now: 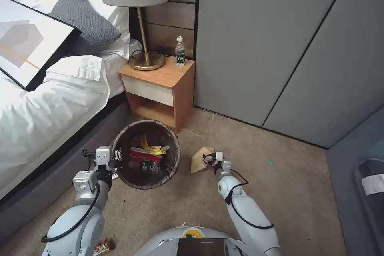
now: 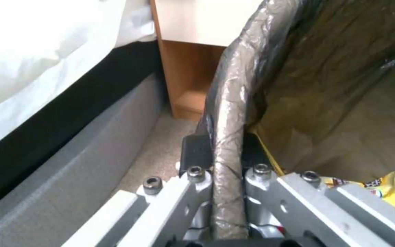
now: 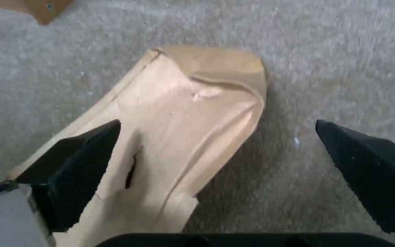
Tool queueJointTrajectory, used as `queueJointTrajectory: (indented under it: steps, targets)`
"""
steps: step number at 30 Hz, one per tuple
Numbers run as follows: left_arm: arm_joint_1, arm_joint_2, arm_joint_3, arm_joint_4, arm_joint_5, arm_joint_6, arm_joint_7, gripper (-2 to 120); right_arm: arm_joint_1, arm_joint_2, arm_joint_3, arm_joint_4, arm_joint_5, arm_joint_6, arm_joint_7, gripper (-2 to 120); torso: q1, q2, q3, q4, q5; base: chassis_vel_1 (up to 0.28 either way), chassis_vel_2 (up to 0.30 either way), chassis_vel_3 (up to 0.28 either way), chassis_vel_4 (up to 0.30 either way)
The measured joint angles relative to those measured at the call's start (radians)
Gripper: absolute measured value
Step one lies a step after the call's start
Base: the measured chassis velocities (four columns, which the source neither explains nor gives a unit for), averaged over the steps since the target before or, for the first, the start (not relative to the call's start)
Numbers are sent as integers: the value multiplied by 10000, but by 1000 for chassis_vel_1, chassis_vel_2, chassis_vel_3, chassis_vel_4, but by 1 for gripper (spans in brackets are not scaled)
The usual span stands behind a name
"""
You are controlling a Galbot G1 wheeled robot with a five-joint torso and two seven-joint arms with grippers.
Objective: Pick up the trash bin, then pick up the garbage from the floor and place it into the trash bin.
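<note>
**Q:** Starting nearest the robot, what is seen?

**A:** A small gold wrapper (image 1: 103, 247) is seen on the carpet (image 1: 180, 204) by the robot's base, beside the left arm. Further out, the left pincer (image 1: 117, 154) is clamped on the bag-covered rim of the trash bin (image 1: 120, 168); in the left wrist view the rim (image 2: 228, 137) is pinched between its closed fingers. Inside the bin, a red-and-white carton (image 1: 141, 155) and a yellow wrapper (image 1: 153, 149) are visible.

**Q:** And the right arm?

**A:** The right pincer (image 1: 209, 160) is held low over a brown paper bag (image 1: 200, 159), which lies flat on the carpet just right of the bin. In the right wrist view the fingers are spread wide: one black pad (image 3: 81, 164) overlaps the bag (image 3: 183, 130), while the other pad is over bare carpet beside it.

**Q:** What could go wrong?

**A:** The bag is thin and flat, so it may be pushed along the carpet rather than caught if the fingers are closed too high. Only an edge might be pinched, and the bag could then slip free on the way to the bin. The bin is held by one rim point, so it could be tilted and its contents spilled.

**Q:** What lies beyond?

**A:** A wooden nightstand (image 1: 160, 84) with a lamp (image 1: 138, 16) and a clear bottle (image 1: 180, 51) is seen behind the bin, with the bed (image 1: 36, 108) to the left.
</note>
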Motion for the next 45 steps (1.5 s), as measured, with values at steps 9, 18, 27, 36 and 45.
queueJointTrajectory:
  steps: [9,18,27,36,45]
  targets:
    - [23,-23,47,-34,37,-6,-1,0,169,125,23,-433,331,58,-250,100,0,0,0,1,0,0,0,0,0]
    - [32,-36,37,-54,44,-12,-8,0,150,156,38,-442,376,156,-387,73,0,0,0,1,1,0,0,0,0]
    - [16,-56,48,-37,48,-27,-11,0,85,108,49,-272,357,181,-401,41,0,0,0,1,1,0,0,0,0]
    - [-17,-29,62,38,45,-42,-12,0,-5,14,62,-26,312,192,-373,9,-1,0,0,1,1,0,0,0,0]
    - [-51,-9,72,107,25,-57,-22,0,-299,-433,47,989,29,109,-163,0,-1,0,0,0,2,0,0,0,0]
